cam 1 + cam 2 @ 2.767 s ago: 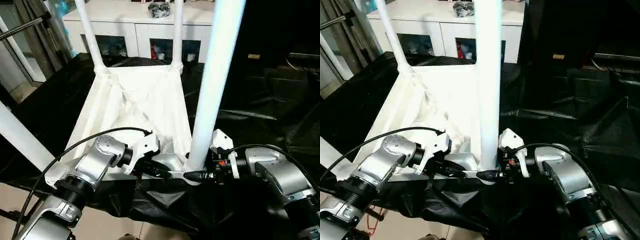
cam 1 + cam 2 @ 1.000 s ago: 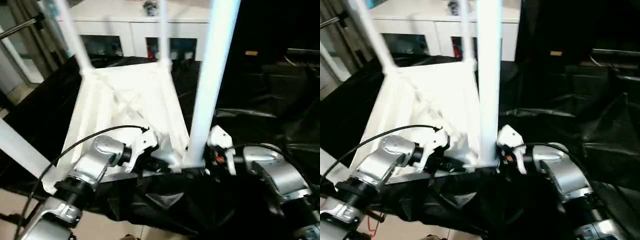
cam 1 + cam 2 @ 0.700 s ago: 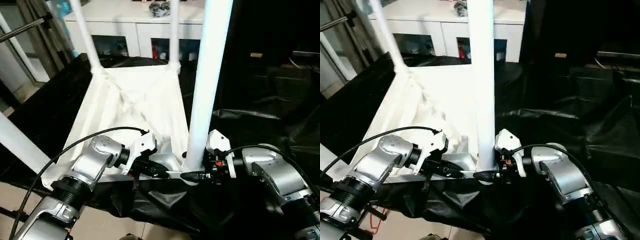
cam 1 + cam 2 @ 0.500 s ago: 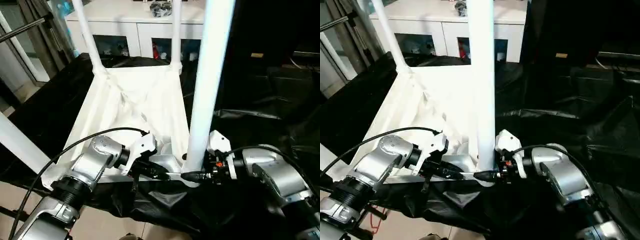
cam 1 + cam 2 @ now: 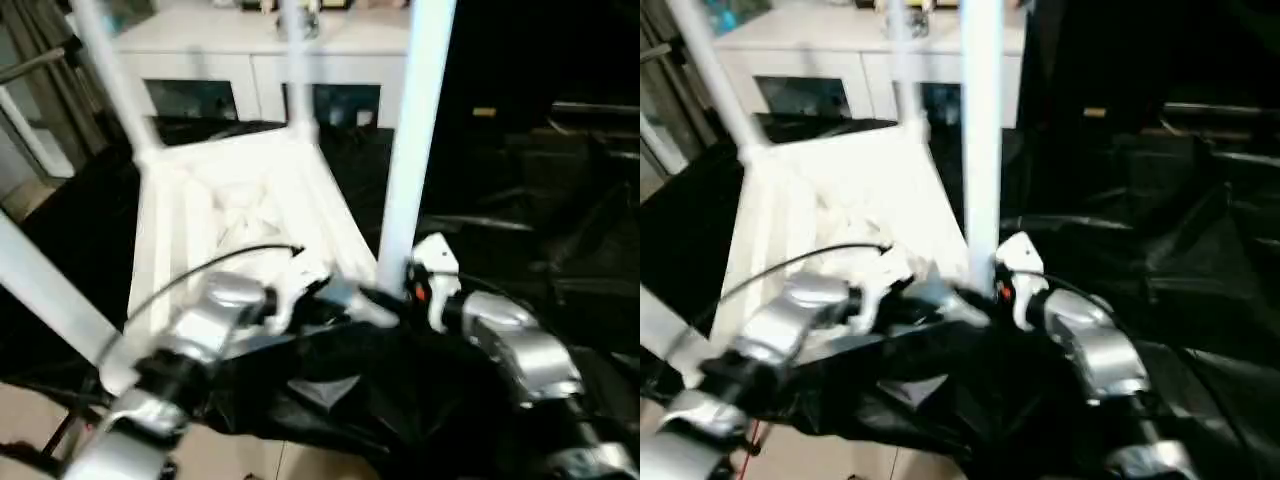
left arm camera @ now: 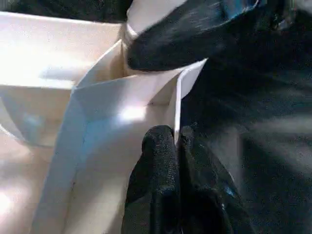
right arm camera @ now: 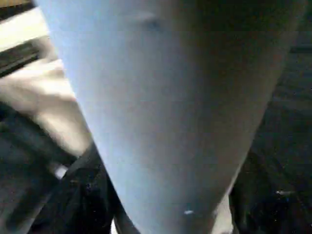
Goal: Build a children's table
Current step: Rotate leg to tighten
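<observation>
At the near rim of the upturned tabletop, both grippers work the corner where one leg stands.

Pinched on a thin upright rib of the tabletop (image 5: 235, 205), the left gripper (image 6: 176, 146) has its two black fingers pressed together with the rib's edge between their tips, close to the near right corner socket. Across that corner, the right gripper (image 7: 161, 195) sits with its fingers spread to either side of the near leg (image 5: 415, 130), low on the tube; whether they press it cannot be told. Three more legs rise from the other corners. Black cloth (image 5: 540, 240) covers the surface around the tabletop, with open room to the right; a white cabinet (image 5: 250, 60) stands beyond. Both silver forearms reach in from the near edge, wrists angled toward each other.
</observation>
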